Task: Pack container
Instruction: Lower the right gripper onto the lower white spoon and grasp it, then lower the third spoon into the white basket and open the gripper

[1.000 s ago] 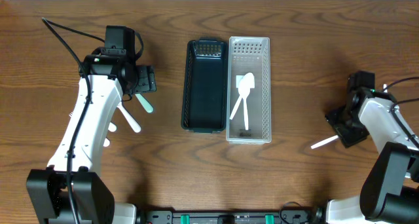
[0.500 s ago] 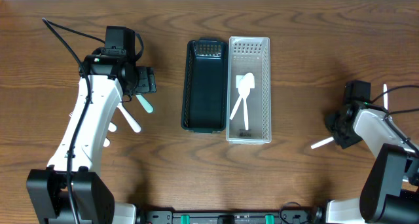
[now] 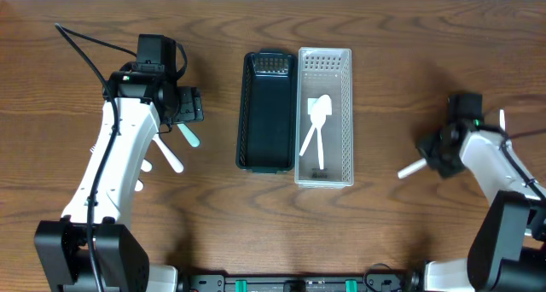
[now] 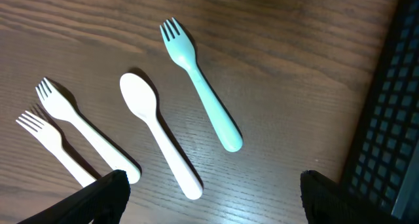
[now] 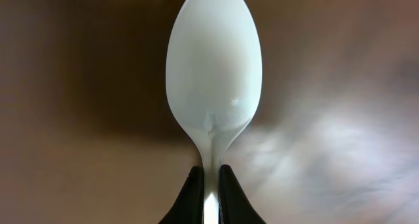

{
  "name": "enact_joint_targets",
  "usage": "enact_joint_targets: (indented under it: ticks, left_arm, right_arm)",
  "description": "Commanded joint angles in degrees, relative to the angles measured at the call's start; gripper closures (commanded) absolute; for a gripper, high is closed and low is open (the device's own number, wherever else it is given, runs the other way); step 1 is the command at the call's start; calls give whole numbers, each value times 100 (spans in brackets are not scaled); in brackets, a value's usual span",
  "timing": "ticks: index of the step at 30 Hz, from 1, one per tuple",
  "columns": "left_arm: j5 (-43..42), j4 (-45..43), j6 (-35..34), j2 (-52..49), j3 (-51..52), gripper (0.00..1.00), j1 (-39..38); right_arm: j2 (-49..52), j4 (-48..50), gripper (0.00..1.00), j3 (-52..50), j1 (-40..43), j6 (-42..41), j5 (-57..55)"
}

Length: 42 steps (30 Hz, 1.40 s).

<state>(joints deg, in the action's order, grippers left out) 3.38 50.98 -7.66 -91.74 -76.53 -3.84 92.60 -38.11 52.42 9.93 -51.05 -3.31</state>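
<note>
Now: left gripper point(image 4: 216, 199) released, jaws wide, hovering over teal fork point(image 4: 201, 86), loose spoon point(image 4: 160, 145), white forks point(image 4: 78, 129) ahead of fingertips. Clear bin point(image 3: 348, 121) sits between arms. Right gripper point(image 5: 209, 185) clenched on neck of held spoon point(image 5: 213, 67), bowl jutting beyond fingertips. Lift level, carry toward bin, lower before letting go.

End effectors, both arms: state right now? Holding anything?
Left end effector: open, holding nothing.
Right end effector: closed on the white spoon.
</note>
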Motion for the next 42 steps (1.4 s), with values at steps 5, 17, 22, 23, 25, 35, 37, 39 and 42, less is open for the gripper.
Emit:
enact_joint_targets:
  ticks: [5, 17, 22, 23, 25, 35, 37, 39, 42]
  left_arm:
    - [48, 15, -4, -37, -116, 15, 28]
    - [48, 15, -4, -37, -116, 15, 28]
    - [48, 17, -7, -37, -116, 15, 28]
    - [46, 17, -4, -37, -116, 15, 28]
    - [48, 17, -4, -37, -116, 15, 28]
    - [48, 13, -4, -37, -116, 14, 28]
    - [48, 15, -4, -37, -116, 14, 28]
    - [48, 15, -4, -37, -116, 15, 28]
    - [48, 15, -4, -37, -116, 15, 28]
  right_arm:
    - [-452, -313, 99, 2072, -1582, 748, 221]
    - [273, -275, 99, 2444, -3204, 1613, 166]
    - [1054, -433, 99, 2444, -3370, 2227, 295]
    - [1193, -435, 99, 2444, -3381, 2337, 365]
    - [1506, -437, 95, 2444, -3405, 2680, 616]
    - [1679, -588, 61, 2876, -3362, 3254, 691]
    - [1587, -927, 61, 3344, -3285, 3338, 625]
    - [1469, -1266, 61, 3856, -3147, 3425, 605]
    - [1259, -1759, 60, 4653, -2815, 3462, 391]
